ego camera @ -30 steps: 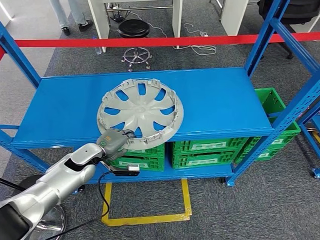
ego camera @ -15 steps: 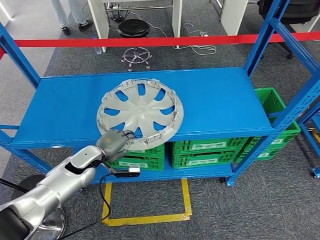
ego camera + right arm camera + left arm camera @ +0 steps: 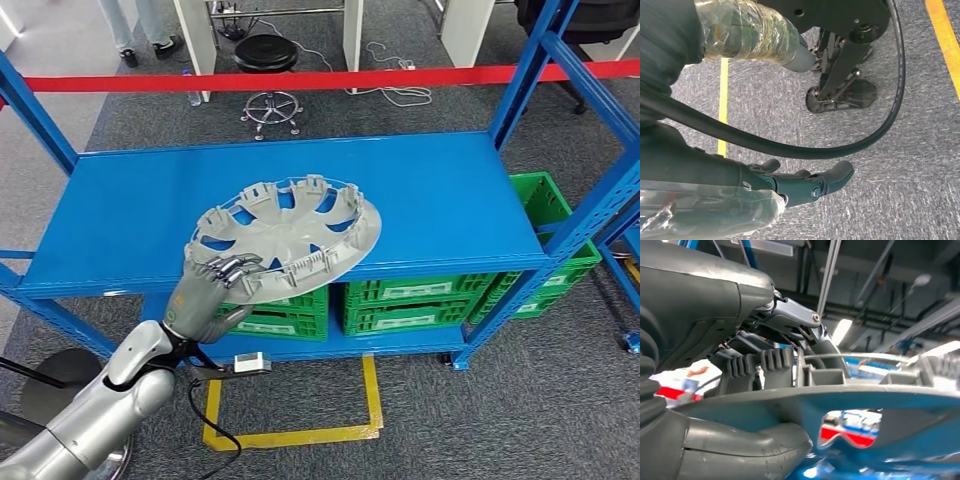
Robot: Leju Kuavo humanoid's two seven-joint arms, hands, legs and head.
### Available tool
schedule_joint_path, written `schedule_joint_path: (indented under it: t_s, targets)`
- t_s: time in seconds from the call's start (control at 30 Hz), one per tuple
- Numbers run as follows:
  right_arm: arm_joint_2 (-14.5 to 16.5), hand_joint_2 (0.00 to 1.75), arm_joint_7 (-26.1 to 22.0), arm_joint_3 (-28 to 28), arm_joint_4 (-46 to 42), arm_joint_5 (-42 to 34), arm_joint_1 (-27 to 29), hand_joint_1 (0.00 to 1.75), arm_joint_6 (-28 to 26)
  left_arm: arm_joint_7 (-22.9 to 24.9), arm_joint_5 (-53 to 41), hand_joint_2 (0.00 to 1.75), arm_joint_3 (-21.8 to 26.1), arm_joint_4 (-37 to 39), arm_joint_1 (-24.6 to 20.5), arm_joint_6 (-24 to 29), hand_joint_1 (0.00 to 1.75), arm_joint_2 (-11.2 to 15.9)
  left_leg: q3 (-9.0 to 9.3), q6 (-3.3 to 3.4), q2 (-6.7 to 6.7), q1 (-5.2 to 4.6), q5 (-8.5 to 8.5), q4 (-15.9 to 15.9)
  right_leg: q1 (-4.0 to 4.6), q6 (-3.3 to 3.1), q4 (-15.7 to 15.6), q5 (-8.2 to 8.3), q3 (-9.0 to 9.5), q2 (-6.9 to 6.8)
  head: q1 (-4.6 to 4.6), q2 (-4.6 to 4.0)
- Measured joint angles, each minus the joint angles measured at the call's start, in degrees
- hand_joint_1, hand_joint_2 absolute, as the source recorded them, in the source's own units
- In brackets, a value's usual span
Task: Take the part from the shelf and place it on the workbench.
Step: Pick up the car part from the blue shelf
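The part is a grey wheel cover (image 3: pixel 290 235), raised off the top board of the blue shelf (image 3: pixel 453 200) and tilted. My left hand (image 3: pixel 200 298) grips its near left rim, fingers over the edge and thumb beneath. The left wrist view shows this up close: the rim (image 3: pixel 851 400) lies between the thick thumb (image 3: pixel 745 447) and the darker fingers (image 3: pixel 791 315). My right hand (image 3: pixel 806 185) hangs over the grey carpet with its fingers stretched out and nothing in it.
Green crates (image 3: pixel 407 300) fill the lower shelf, and another green crate (image 3: pixel 543 205) stands at the right. Blue uprights (image 3: pixel 528 90) frame the shelf. Behind it run a red barrier tape (image 3: pixel 302 80) and a stool base (image 3: pixel 272 105). Yellow floor tape (image 3: pixel 294 435) lies in front.
The wheel cover has come up off the shelf board and now tilts, shifted slightly right. My left hand has turned and lowered, with its fingers now over the rim.
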Motion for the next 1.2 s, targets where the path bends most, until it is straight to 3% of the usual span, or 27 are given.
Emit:
schedule_joint_path:
  t_s: [0.33, 0.43, 0.53, 0.6, 0.67, 0.7, 0.73, 0.77, 0.83, 0.9, 1.0, 1.07, 1.1, 1.17, 1.2]
  targets:
    - [1.08, 1.75, -2.92, -6.31, 0.04, -0.50, 1.05, 0.00, 1.24, -4.98, -0.79, 1.75, 2.96, -10.10, 8.30, 3.48, 1.75, 0.67, -0.29, 0.25, -0.02, -0.16, -0.16, 0.45, -0.09, 0.14, -0.06, 0.07, -0.10, -0.09, 0.00, 0.00]
    - [1.79, 1.75, -4.02, -8.41, 0.05, -1.04, 1.14, 0.00, 1.01, -5.31, -2.92, 1.75, 3.32, -12.34, 9.96, 4.98, 1.75, 0.86, -0.46, 0.55, -0.02, -0.19, -0.28, 0.73, -0.13, 0.48, -0.11, 0.19, -0.11, -0.08, -0.01, 0.00]
    - [2.29, 1.75, -3.73, -9.95, 0.08, -1.19, 1.18, 0.00, -0.27, -5.81, -5.05, 1.75, 3.46, -14.29, 10.99, 5.24, 1.75, 0.87, -0.38, 1.43, 0.19, 0.13, 0.56, -0.01, -0.07, 1.17, 0.37, -0.44, -0.47, -0.06, 0.02, 0.00]
    - [2.81, 1.75, -0.75, -10.50, -0.41, -1.15, 1.33, 0.00, -2.63, -6.21, -7.33, 1.75, 3.49, -15.55, 11.34, 4.40, 1.75, 0.43, -0.44, 2.00, 0.41, 0.42, 1.19, -0.69, -0.04, 1.41, 4.53, -3.62, -2.31, -0.04, 0.16, 0.00]
    - [3.57, 1.75, 2.39, -10.78, -1.78, -1.09, 1.80, 0.00, -3.94, -6.09, -9.59, 1.75, 3.52, -16.91, 11.90, 3.08, 1.75, -0.31, -0.74, 2.13, 0.46, 0.37, 1.36, -0.71, -0.12, 1.69, 12.16, -7.54, -5.32, -0.02, 0.26, 0.00]
    - [3.89, 1.75, 3.27, -10.88, -2.55, -1.07, 2.08, 0.00, -3.98, -5.89, -10.31, 1.75, 3.52, -17.57, 12.25, 2.56, 1.75, -0.71, -0.84, 2.10, 0.50, 0.35, 1.40, -0.66, -0.17, 1.85, 15.07, -8.47, -6.38, -0.03, 0.26, 0.00]
    - [4.19, 1.75, 3.73, -10.98, -3.20, -1.05, 2.32, 0.00, -3.96, -5.72, -10.69, 1.75, 3.50, -18.14, 12.57, 2.21, 1.75, -1.03, -0.92, 2.05, 0.54, 0.36, 1.45, -0.57, -0.24, 1.98, 16.01, -8.25, -6.52, -0.06, 0.25, 0.00]
    - [4.41, 1.75, 4.03, -11.08, -3.74, -1.04, 2.50, 0.00, -3.95, -5.60, -10.89, 1.75, 3.49, -18.61, 12.80, 2.00, 1.75, -1.26, -1.00, 1.97, 0.59, 0.39, 1.47, -0.43, -0.33, 2.08, 14.69, -6.95, -5.61, -0.10, 0.26, 0.00]
    - [4.75, 1.75, 4.34, -11.25, -4.60, -1.04, 2.74, 0.00, -3.93, -5.53, -11.02, 1.75, 3.50, -19.32, 13.07, 1.85, 1.75, -1.54, -1.23, 1.65, 0.64, 0.44, 1.42, 0.05, -0.61, 2.24, 7.12, -3.43, -1.36, -0.31, 0.26, 0.00]
    - [5.09, 1.75, 4.52, -11.34, -5.29, -0.94, 2.80, 0.00, -3.73, -5.48, -11.37, 1.75, 3.61, -19.96, 13.24, 1.84, 1.75, -1.75, -1.73, 0.96, 0.62, 0.27, 1.48, 0.72, -0.60, 2.03, 1.35, -1.90, 1.84, -0.37, 0.26, 0.00]
    - [5.55, 1.75, 5.15, -11.34, -6.24, -0.28, 2.99, 0.00, -2.77, -5.10, -13.89, 1.75, 4.12, -21.15, 14.12, 1.48, 1.75, -2.30, -2.27, -0.13, 0.57, 0.25, 1.84, 1.24, -0.51, 1.24, 0.40, -1.60, 1.85, -0.14, 0.25, 0.00]
    - [5.73, 1.75, 5.30, -11.33, -6.84, 0.32, 3.12, 0.00, -1.77, -4.67, -15.91, 1.75, 4.62, -22.17, 15.14, 1.07, 1.75, -2.64, -2.94, -0.90, 0.18, 0.46, -0.14, 2.69, -0.62, 0.13, 0.31, -0.95, 1.20, -0.10, 0.19, 0.00]
    - [5.79, 1.75, 5.23, -11.33, -7.13, 0.55, 3.12, 0.00, -1.24, -4.54, -16.56, 1.75, 4.81, -22.67, 15.63, 0.93, 1.75, -2.73, -3.71, -1.27, -0.07, 0.59, -2.35, 4.90, -0.69, -0.44, 0.23, -0.52, 0.72, -0.11, 0.11, 0.00]
    - [5.81, 1.75, 5.06, -11.33, -7.61, 0.73, 3.09, 0.00, -0.55, -4.46, -17.11, 1.75, 5.04, -23.42, 16.38, 0.85, 1.75, -2.75, -5.79, -1.81, -0.35, 0.81, -7.39, 11.89, -0.59, -0.97, 0.32, 0.27, -0.33, -0.08, -0.03, 0.00]
    - [5.82, 1.75, 4.99, -11.33, -7.77, 0.77, 3.10, 0.00, -0.39, -4.46, -17.23, 1.75, 5.09, -23.66, 16.68, 0.84, 1.75, -2.76, -6.47, -1.94, -0.37, 0.89, -8.93, 15.06, -0.55, -1.02, 0.38, 0.67, -0.94, -0.07, -0.04, 0.00]
